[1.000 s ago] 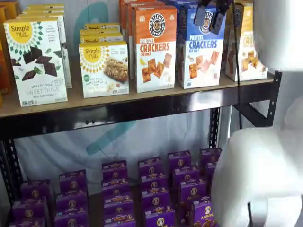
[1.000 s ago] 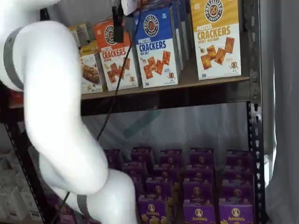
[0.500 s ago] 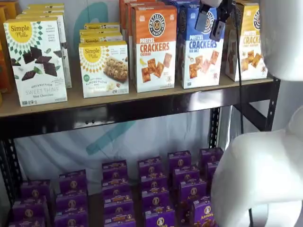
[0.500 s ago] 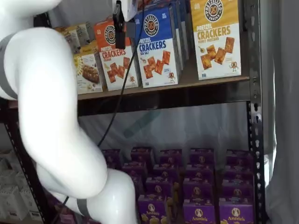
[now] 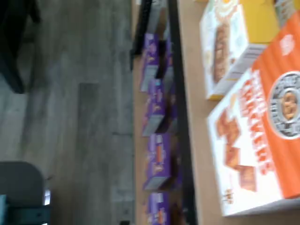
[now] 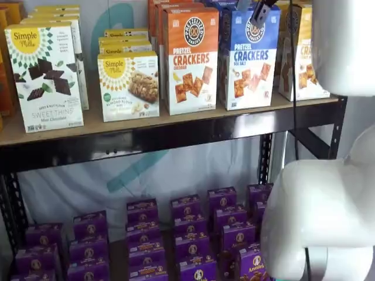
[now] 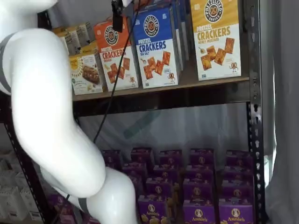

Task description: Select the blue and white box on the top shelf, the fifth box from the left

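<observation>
1. The blue and white box [image 6: 248, 57] stands upright at the front edge of the top shelf [image 6: 146, 136], with an orange cracker box [image 6: 190, 58] just to its left and a yellow cracker box [image 7: 216, 37] to its right. It looks untouched and square in its row, so nothing has been picked.

2. The claw [image 6: 251, 7] hangs from above, in front of the upper part of the blue and white box; in a shelf view only a dark finger [image 7: 117, 14] with a cable [image 7: 112, 88] beside it shows, near the boundary between the orange and blue boxes. No clear gap between the fingers shows, and no box is between them, so I cannot tell whether the claw is open or closed.

3. The wrist view shows the orange cracker box and a smaller snack bar box [image 5: 225, 47], not the blue one, with purple boxes [image 5: 157, 159] on the level below.

4. My judgement: the task is at the approach stage. Lining up on the blue box, reaching in, gripping and drawing it off the shelf all remain.
</observation>
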`<state>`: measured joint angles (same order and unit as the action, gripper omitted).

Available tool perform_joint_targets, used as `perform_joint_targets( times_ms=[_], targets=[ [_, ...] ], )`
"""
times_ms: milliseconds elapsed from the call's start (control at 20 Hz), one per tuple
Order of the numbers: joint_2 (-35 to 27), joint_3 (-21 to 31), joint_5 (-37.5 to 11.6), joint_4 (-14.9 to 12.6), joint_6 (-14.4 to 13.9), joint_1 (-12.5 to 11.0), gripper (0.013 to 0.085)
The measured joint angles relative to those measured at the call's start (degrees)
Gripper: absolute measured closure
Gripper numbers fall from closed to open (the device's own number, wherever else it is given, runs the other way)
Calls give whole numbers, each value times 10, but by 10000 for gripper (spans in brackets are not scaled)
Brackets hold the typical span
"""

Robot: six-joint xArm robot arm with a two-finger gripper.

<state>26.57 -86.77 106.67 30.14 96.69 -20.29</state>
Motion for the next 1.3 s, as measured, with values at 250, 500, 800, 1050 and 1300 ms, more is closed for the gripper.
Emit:
perform_joint_targets(
  times_ms=[250,500,800,1050,1300],
  targets=[
    [28,36,-120,14,0,3,130],
    [12,34,-196,-59,6,44,130],
    [-24,17,-208,-103,6,67,130],
    [-45,9,-215,-112,9,71,130],
    [-65,-2,-217,-123,14,72,130]
  ],
)
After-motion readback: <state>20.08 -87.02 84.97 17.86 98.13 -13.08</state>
